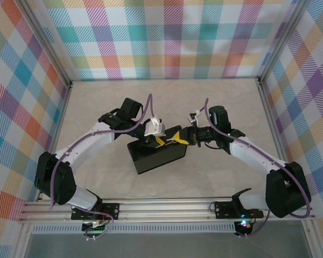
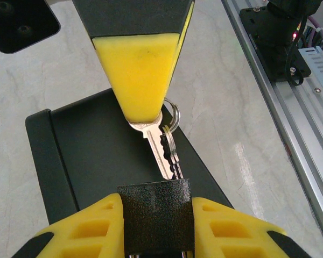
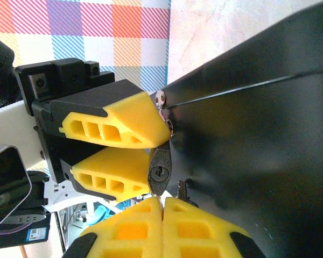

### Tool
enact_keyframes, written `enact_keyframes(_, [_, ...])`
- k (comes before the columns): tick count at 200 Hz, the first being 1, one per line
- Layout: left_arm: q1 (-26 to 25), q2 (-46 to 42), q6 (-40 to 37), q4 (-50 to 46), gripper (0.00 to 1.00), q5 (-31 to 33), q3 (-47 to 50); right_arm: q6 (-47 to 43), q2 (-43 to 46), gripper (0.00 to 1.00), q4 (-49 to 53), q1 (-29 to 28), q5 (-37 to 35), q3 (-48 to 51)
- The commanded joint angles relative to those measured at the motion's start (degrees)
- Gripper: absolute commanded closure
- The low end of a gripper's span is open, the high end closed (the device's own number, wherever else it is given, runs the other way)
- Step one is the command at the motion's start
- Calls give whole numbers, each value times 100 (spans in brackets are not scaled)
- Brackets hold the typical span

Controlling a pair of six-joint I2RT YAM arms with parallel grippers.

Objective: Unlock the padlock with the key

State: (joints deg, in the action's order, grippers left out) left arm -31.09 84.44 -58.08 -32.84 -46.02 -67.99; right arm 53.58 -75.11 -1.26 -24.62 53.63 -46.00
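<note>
The small dark grey padlock (image 2: 156, 215) sits clamped between the yellow fingers of my left gripper (image 2: 156, 207), its round keyhole facing the right wrist camera (image 3: 161, 173). My right gripper (image 3: 162, 201) is shut on the head of the silver key (image 2: 157, 150). The key's blade points at the padlock, with the tip right at the body's edge. The keyhole looks unfilled. A second key (image 3: 182, 188) and a ring (image 2: 173, 115) hang beside the blade. Both grippers (image 1: 158, 141) (image 1: 176, 137) meet above the dark box (image 1: 156, 156).
The dark box (image 2: 91, 161) lies on the pale marbled tabletop directly under both grippers. An aluminium rail (image 2: 290, 107) with the arm bases runs along the near edge. Plaid walls (image 1: 167, 37) close in the back and sides.
</note>
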Motion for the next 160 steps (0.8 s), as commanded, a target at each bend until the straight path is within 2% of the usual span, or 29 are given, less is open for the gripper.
enact_keyframes(1, [-37, 1, -3, 44, 84, -217, 12, -46, -142, 97, -62, -43, 26, -221])
enact_keyframes(160, [-46, 18, 16, 120, 84, -206, 23, -164, -48, 97, 165, 35, -112, -225])
